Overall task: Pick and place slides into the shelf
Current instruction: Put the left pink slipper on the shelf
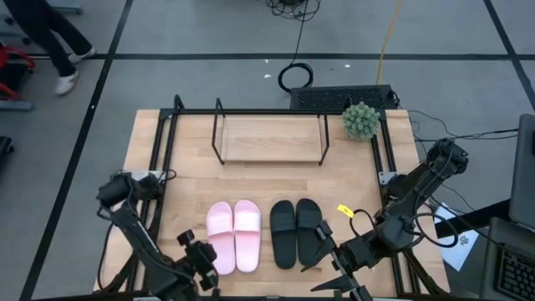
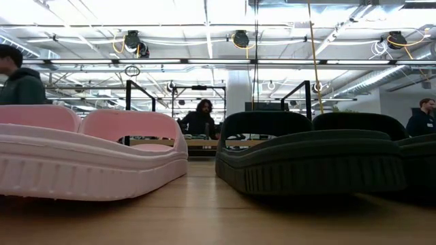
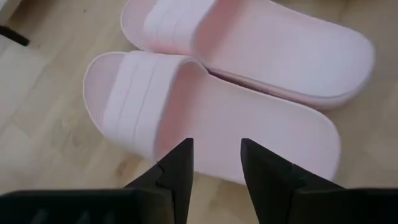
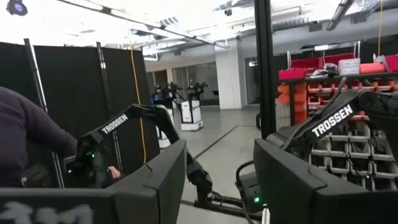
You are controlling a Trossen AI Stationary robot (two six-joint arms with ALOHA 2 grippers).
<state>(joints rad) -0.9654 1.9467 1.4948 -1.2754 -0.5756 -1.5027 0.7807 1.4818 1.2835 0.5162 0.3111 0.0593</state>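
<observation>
The pale pink slides (image 1: 234,236) and the black slides (image 1: 295,232) lie side by side, soles down, near the table's near edge. In the low view the pink pair (image 2: 88,156) and the black pair (image 2: 306,156) fill the foreground. The shelf (image 1: 269,140) stands toward the far edge with its board bare. My left gripper (image 1: 203,257) is open at the left pink slide's heel. In its wrist view the open fingers (image 3: 216,158) hang over that slide's (image 3: 205,118) side edge, and no contact shows. My right gripper (image 1: 322,247) is open beside the right black slide, facing out into the room (image 4: 217,168).
A small potted plant (image 1: 361,119) sits at the table's far right corner. A yellow tag (image 1: 343,210) lies right of the black pair. Black frame rods (image 1: 163,167) run along both sides of the table. People stand in the room beyond (image 2: 199,117).
</observation>
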